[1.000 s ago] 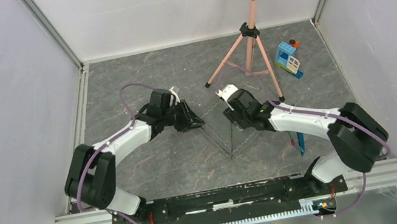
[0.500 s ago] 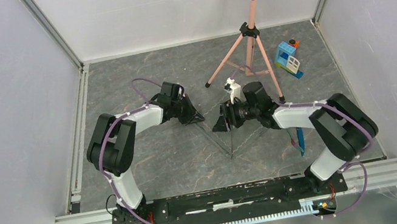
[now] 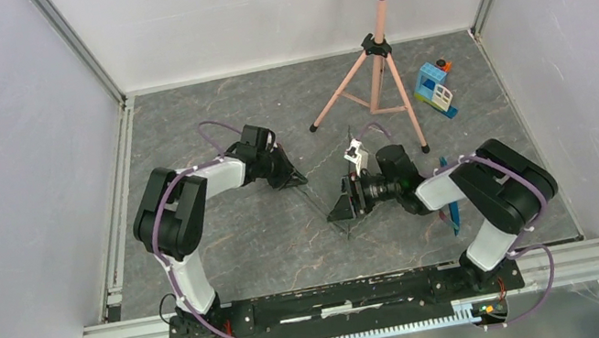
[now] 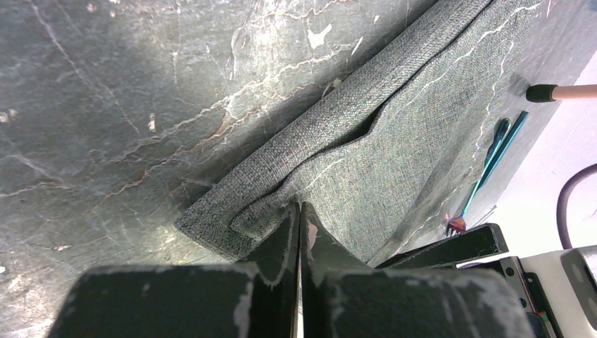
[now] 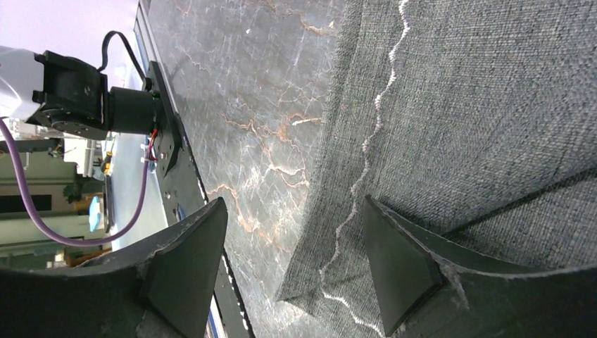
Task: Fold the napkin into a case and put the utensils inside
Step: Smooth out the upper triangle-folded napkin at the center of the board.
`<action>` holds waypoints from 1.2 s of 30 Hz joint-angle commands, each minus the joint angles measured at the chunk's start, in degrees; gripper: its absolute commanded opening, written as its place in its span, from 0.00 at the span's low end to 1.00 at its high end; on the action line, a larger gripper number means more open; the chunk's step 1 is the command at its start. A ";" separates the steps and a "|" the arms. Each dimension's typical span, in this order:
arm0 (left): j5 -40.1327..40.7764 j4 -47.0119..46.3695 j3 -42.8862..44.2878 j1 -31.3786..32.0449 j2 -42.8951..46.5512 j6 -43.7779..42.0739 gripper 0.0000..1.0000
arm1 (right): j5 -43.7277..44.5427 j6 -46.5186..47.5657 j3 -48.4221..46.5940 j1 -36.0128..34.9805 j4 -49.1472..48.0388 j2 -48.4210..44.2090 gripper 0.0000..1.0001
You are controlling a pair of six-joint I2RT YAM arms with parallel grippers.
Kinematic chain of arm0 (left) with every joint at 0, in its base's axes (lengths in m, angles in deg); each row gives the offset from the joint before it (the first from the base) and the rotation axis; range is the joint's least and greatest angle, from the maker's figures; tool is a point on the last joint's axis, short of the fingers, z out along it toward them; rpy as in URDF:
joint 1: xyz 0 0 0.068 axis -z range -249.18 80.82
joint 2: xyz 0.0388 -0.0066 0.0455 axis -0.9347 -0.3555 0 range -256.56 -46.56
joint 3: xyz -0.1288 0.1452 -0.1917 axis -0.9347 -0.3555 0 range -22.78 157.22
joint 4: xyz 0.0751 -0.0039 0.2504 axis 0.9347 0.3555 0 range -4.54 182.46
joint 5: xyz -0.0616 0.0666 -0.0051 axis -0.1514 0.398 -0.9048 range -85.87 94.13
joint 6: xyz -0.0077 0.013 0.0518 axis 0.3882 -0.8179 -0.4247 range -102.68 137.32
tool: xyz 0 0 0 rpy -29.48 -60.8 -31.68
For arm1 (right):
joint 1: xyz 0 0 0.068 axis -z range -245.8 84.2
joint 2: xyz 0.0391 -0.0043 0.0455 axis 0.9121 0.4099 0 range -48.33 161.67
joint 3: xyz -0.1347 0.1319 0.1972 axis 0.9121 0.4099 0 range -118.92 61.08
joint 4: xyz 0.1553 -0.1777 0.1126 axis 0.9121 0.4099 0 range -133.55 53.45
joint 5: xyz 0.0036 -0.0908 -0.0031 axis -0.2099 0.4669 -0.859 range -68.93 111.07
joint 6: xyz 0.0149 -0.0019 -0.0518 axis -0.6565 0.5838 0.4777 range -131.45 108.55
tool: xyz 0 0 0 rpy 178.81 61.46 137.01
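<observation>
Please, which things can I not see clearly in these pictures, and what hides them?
Utensils: in the top view the right arm covers part of them; in the left wrist view they are too small to count.
Napkin: in the top view its outline blends into the grey floor; both wrist views cut it off.
Left hand: its shut fingers hide whether cloth is pinched.

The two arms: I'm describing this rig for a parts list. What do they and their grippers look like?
Both the left arm and right arm have white shells between black joints, with a purple cable looping alongside each. The left gripper and right gripper are black; their fingers are wedge-shaped with scuffed, whitish edges.
</observation>
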 commanded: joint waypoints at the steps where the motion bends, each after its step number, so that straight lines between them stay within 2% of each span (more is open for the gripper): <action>1: 2.68 1.24 -2.37 -0.34 -0.83 1.15 0.02 | 0.44 4.22 -1.05 -0.41 6.85 -5.24 0.77; 5: 2.91 1.65 -2.82 -0.35 -0.46 0.88 0.02 | 0.42 4.52 -6.24 -0.61 9.38 -5.80 0.78; 9: 3.65 1.66 -3.10 -0.33 -0.35 1.05 0.02 | -1.13 1.65 -7.60 -2.05 4.93 -1.56 0.78; 14: 4.35 2.11 -3.10 -0.35 -0.62 1.05 0.02 | -1.99 -4.15 0.77 -3.35 -5.50 -0.80 0.77; 17: 4.57 2.28 -3.01 -0.35 -0.97 0.97 0.02 | -2.05 -4.51 6.50 -4.23 -7.10 -2.71 0.77; 20: 4.93 2.69 -2.92 -0.33 -1.35 0.83 0.02 | -2.85 -3.88 10.33 -4.47 -6.49 -5.55 0.77; 22: 5.04 2.87 -2.92 -0.43 -1.42 0.64 0.02 | -2.61 -1.51 10.86 -4.51 -2.81 -7.92 0.77; 25: 4.77 2.73 -3.01 -0.39 -1.53 0.37 0.02 | -0.30 2.78 7.19 -4.45 6.01 -11.36 0.78; 28: 4.69 2.83 -3.10 -0.43 -1.62 0.40 0.02 | 0.09 2.97 2.20 -4.46 8.50 -12.32 0.78; 32: 4.60 2.75 -3.10 -0.40 -1.52 0.36 0.02 | 0.50 2.60 -2.25 -5.46 8.50 -9.94 0.78; 36: 4.79 2.88 -2.93 -0.40 -1.42 0.44 0.02 | 0.09 0.22 0.70 -6.71 3.57 -7.19 0.78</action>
